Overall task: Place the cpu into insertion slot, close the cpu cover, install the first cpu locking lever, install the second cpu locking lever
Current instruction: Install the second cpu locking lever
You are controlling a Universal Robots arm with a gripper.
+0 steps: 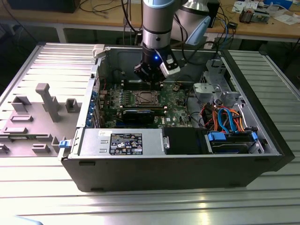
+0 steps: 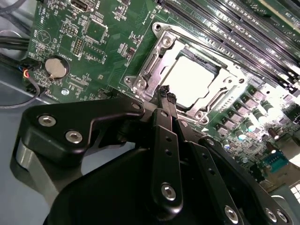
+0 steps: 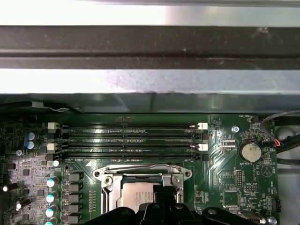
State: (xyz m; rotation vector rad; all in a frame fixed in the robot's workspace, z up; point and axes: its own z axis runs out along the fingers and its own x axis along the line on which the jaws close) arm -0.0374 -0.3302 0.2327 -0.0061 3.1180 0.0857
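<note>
One gripper (image 2: 165, 93) over cpu (image 2: 192, 82), cpu cover (image 2: 154, 58) down, jaws clenched empty.

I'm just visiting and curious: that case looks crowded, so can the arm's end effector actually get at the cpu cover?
Probably yes. The case's side is open, and the end effector hangs just beside the cpu cover with nothing between them. The cpu sits framed in it on the green board.
</note>
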